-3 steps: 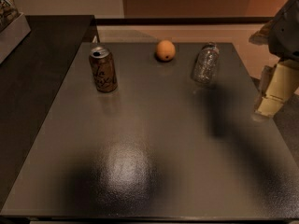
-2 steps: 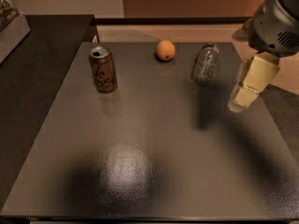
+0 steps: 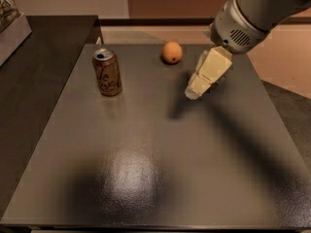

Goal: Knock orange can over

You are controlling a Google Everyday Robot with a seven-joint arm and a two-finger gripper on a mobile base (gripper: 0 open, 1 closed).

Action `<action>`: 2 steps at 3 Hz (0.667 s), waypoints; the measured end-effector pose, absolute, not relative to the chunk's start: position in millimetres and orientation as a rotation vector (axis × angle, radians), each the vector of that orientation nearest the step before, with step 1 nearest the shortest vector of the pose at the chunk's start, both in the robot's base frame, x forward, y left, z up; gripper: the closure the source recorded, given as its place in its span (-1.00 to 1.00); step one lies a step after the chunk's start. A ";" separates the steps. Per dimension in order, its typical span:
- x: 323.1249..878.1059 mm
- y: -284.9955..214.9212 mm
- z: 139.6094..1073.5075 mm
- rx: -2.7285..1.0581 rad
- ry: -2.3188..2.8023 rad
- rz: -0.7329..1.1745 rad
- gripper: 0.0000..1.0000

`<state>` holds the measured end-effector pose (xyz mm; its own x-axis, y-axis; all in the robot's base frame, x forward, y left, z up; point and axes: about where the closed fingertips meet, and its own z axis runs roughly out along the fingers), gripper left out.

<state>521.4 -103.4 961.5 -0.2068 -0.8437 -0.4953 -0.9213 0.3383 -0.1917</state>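
Observation:
The orange can stands upright on the dark grey table at the back left; it is orange-brown with dark script and a silver top with a pull tab. My gripper hangs from the arm coming in from the upper right, its cream fingers pointing down-left above the table's back middle. It is well to the right of the can and apart from it. The clear plastic bottle is hidden behind the gripper.
A round orange fruit sits near the table's back edge, between the can and the gripper. A darker counter adjoins the table on the left, with a light container at its far corner.
My arm has swung left from the table's right edge to the back middle, and now covers the clear bottle. The can and the fruit have not moved.

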 end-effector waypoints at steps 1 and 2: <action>549.7 -66.6 955.7 -1.463 2.036 0.229 -1.00; 572.8 -29.4 950.4 -1.415 1.988 0.274 -1.00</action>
<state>572.8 -29.4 950.4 -0.1850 -0.7566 -0.6271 -0.8982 0.3891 -0.2045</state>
